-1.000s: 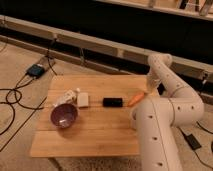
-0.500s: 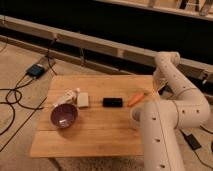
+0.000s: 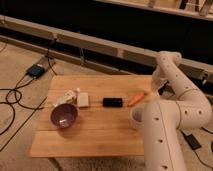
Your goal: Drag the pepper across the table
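The orange pepper (image 3: 135, 99) lies on the light wood table (image 3: 95, 135), right of centre, just right of a black rectangular block (image 3: 112, 102). My white arm rises from the right side of the table, bends at an elbow (image 3: 169, 59) and reaches back down. My gripper (image 3: 152, 88) hangs at the table's far right, just above and to the right of the pepper's upper end. I cannot tell whether it touches the pepper.
A purple bowl (image 3: 64, 115) sits at the left. A translucent cup (image 3: 65, 98) lies on its side behind the bowl, with a white block (image 3: 83, 99) beside it. Cables and a small box (image 3: 36, 70) lie on the floor to the left.
The arm's elbow has swung to the right. The pepper stays in nearly the same place beside the black block.
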`<state>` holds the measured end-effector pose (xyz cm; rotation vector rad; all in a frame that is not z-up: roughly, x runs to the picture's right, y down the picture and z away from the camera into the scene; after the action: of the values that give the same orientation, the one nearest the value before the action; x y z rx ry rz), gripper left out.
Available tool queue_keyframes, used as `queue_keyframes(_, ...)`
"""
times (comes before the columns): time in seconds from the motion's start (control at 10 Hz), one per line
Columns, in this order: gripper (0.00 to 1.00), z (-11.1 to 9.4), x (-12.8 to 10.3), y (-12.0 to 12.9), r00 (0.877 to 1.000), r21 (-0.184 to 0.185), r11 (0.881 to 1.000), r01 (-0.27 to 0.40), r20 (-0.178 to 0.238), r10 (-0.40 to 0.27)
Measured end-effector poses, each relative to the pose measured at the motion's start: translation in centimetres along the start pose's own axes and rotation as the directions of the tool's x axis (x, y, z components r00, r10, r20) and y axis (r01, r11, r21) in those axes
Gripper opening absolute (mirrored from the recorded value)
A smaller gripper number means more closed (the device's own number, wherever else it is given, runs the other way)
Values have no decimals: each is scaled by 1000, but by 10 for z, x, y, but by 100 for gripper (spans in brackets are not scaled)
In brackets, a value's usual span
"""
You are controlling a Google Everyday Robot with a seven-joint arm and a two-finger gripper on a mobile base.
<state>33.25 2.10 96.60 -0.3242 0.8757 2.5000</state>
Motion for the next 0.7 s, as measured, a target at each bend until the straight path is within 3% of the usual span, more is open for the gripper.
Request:
queue_keyframes(0.1,74,4,6,3,1000,0,1000,13,-12,-13)
queue_keyframes(0.2,79,7,11,6,1000,0,1000,24,-18,-24)
queue_keyframes(0.7,80,18,30,19,997,14,997,77,-29,-77)
